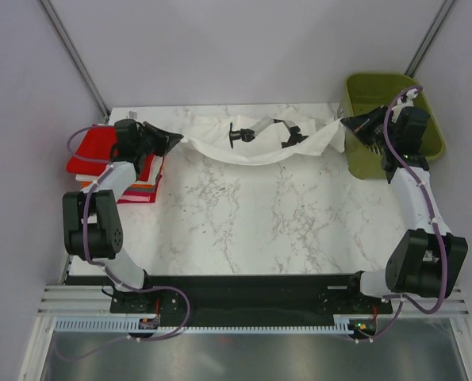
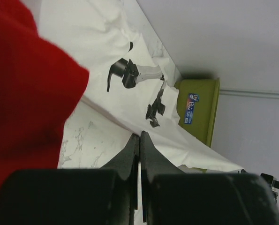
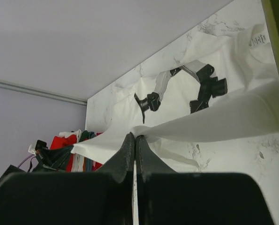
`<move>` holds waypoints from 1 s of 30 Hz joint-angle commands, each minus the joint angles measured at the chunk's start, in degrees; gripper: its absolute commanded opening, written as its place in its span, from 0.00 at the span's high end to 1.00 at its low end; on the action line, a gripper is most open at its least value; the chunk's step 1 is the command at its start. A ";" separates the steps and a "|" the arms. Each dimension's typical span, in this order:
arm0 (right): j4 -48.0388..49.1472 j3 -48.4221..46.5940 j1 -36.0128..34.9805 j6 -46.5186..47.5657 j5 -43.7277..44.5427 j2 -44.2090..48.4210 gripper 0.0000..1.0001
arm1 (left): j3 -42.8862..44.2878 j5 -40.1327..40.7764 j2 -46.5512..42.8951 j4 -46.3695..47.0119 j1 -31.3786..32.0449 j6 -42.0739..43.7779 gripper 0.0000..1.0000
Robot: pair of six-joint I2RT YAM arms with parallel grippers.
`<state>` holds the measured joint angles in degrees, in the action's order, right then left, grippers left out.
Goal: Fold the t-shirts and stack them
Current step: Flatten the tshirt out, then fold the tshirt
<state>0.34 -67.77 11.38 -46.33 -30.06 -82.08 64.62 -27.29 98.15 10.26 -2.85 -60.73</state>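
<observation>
White t-shirt [image 1: 259,152] across marble table [image 1: 259,230]

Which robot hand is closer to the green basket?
Right. The right hand is beside the basket; the left hand is across the table, by the folded t-shirts.

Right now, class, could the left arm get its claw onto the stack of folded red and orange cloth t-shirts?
Probably within reach: the stack of folded t-shirts lies just beside the left claw, nothing between. But that claw is shut on the white printed cloth t-shirt, so it must let go first.
</observation>
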 commanded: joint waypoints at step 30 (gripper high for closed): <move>-26.79 21.26 -0.04 14.16 19.44 52.82 1.00 | -45.10 8.04 -54.54 -10.00 -0.66 2.02 0.98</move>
<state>-24.12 -47.29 11.35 -33.93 -12.62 -29.34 21.93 -22.37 46.68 1.69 -3.05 -57.39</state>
